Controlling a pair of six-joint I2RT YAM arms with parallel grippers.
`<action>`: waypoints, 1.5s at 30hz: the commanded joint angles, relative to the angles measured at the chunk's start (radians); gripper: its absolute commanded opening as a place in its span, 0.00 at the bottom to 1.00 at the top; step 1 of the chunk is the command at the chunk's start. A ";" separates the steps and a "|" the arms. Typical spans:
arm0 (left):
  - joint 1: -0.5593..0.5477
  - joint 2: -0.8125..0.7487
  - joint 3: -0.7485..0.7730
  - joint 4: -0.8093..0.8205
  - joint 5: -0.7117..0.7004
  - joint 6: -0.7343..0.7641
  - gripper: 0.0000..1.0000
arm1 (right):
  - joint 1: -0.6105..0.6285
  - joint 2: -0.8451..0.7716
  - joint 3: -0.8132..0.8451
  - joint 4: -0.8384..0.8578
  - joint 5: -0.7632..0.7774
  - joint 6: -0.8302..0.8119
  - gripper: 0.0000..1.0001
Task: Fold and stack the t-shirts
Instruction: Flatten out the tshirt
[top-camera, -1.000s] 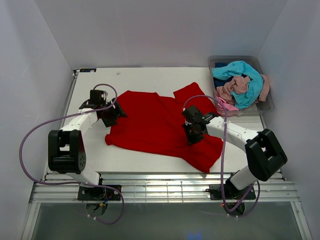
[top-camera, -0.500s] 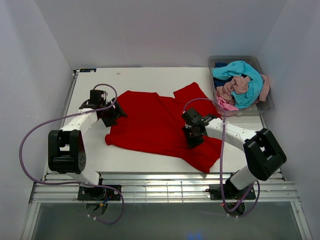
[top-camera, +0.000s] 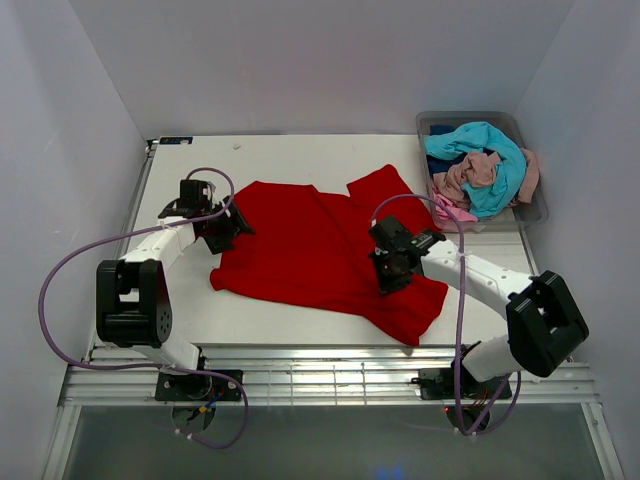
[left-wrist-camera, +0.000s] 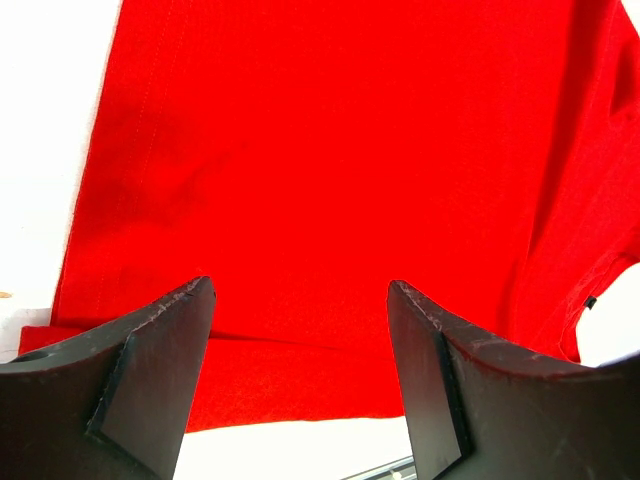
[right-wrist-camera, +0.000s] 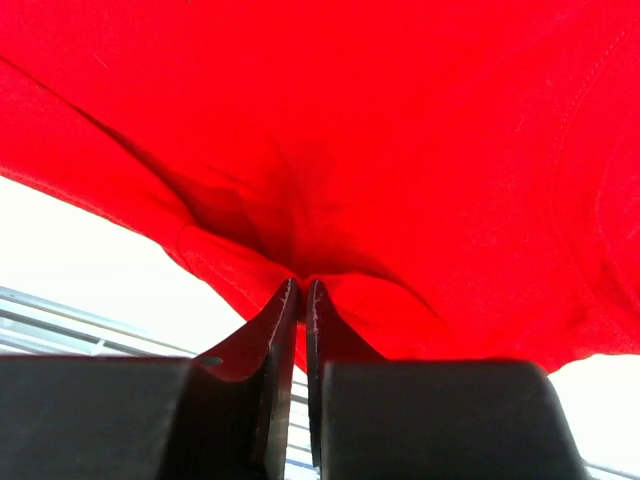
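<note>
A bright red t-shirt (top-camera: 310, 245) lies spread and rumpled on the white table (top-camera: 290, 160). My left gripper (top-camera: 225, 232) is open at the shirt's left edge; in the left wrist view its fingers (left-wrist-camera: 160, 370) stand apart over the red cloth (left-wrist-camera: 330, 160) with nothing between them. My right gripper (top-camera: 392, 275) is shut on a pinch of the red shirt near its front right part; the right wrist view shows the cloth (right-wrist-camera: 340, 130) bunched into the closed tips (right-wrist-camera: 302, 290). Turquoise (top-camera: 490, 150), dusty pink (top-camera: 470, 175), bright pink and dark blue tees are piled in the bin.
A clear grey plastic bin (top-camera: 530, 205) stands at the table's back right corner, holding the other tees. White walls close in on the left, back and right. A metal rail (top-camera: 330, 380) runs along the near edge by the arm bases.
My right gripper has shifted slightly right and forward with the pinched red cloth, but the shirt's front right part has stayed almost where it was. The left arm has not moved.
</note>
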 joint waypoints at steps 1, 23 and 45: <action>-0.004 -0.023 -0.003 0.022 0.016 -0.002 0.80 | 0.009 -0.031 0.015 -0.045 -0.016 0.009 0.08; -0.004 -0.025 -0.020 0.025 0.016 0.007 0.80 | 0.425 -0.332 -0.123 -0.170 -0.305 0.268 0.08; -0.126 0.164 0.141 0.024 -0.040 0.021 0.19 | 0.197 -0.098 -0.007 -0.130 0.144 0.265 0.08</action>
